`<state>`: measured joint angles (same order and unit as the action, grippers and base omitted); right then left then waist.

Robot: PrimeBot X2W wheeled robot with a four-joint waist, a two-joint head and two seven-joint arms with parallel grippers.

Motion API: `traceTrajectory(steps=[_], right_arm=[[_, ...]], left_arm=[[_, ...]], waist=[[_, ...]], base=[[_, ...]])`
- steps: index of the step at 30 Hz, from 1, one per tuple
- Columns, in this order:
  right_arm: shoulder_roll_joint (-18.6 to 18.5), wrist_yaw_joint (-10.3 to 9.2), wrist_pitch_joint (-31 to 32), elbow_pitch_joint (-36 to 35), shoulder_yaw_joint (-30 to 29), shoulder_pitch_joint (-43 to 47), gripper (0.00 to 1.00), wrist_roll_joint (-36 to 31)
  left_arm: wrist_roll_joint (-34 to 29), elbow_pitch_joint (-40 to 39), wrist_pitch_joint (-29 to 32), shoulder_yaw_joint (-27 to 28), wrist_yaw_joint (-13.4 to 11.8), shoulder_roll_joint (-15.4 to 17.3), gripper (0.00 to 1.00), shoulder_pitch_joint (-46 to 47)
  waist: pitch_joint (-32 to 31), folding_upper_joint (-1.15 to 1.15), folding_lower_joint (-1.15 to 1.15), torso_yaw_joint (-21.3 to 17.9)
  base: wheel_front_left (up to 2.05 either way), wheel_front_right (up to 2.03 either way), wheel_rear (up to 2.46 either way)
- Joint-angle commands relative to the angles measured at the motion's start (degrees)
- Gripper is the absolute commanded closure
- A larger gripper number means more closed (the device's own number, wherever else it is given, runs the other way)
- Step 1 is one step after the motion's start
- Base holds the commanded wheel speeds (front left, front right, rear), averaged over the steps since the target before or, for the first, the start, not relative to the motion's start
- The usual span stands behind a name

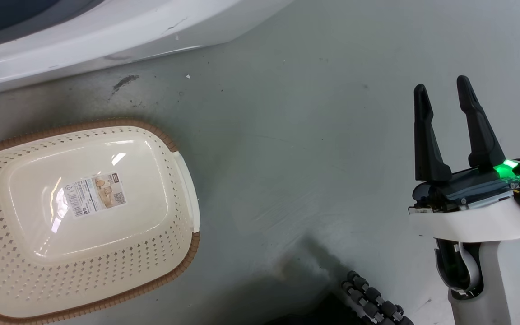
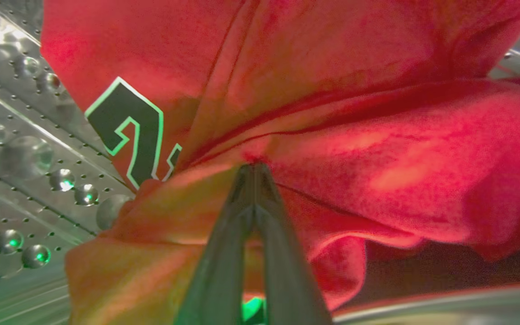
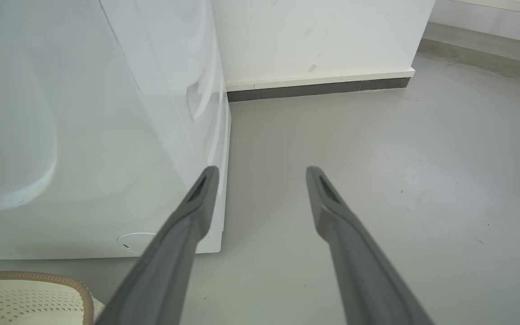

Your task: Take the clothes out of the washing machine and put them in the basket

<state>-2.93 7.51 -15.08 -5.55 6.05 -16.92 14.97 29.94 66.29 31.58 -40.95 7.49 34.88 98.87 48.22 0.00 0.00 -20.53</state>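
Inside the washing machine's perforated steel drum point(image 2: 20, 149), my left gripper point(image 2: 254, 168) is shut on a fold of the red clothes point(image 2: 355, 135); a dark numeral point(image 2: 129, 131) with pale edging shows on the fabric. The cream basket point(image 1: 183, 135) with a brown rim lies on the floor at the lower left of the head view, a label sticker point(image 1: 95, 194) on its bottom and nothing else in it. The white washing machine point(image 1: 106, 31) crosses the top left. My right gripper point(image 1: 443, 92) hangs open over bare floor at the right, holding nothing; its fingers point(image 3: 197, 198) point past the machine's front corner point(image 3: 106, 135).
Grey floor point(image 1: 309, 135) stretches between basket and right gripper. A white wall with dark skirting point(image 3: 318, 88) stands behind the machine. A black roller wheel of my base shows at the bottom of the head view. A corner of the basket point(image 3: 30, 293) sits at the right wrist view's lower left.
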Motion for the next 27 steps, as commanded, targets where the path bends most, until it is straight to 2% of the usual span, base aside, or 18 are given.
traceTrajectory(steps=[1,13,27], right_arm=[[0.1,-0.04,-0.14,0.08,0.0,-0.65,0.0,0.11],[0.1,-0.04,-0.14,1.29,-0.19,0.45,0.0,-1.18],[0.08,-0.04,-0.14,4.15,-0.7,4.87,0.0,-4.92]], left_arm=[[0.09,0.06,-0.73,-0.45,-0.14,-0.21,1.0,0.54],[2.16,0.05,-9.67,-1.1,-0.15,-0.8,1.0,-3.75],[7.86,-4.24,-27.97,-3.51,-0.15,-3.86,1.0,-20.05]], waist=[[-0.14,0.0,0.0,-0.05],[-4.97,0.0,0.0,1.09],[-17.3,0.0,0.0,5.64]], base=[[0.0,0.0,0.0],[0.0,0.0,0.0],[0.0,0.0,0.0]])
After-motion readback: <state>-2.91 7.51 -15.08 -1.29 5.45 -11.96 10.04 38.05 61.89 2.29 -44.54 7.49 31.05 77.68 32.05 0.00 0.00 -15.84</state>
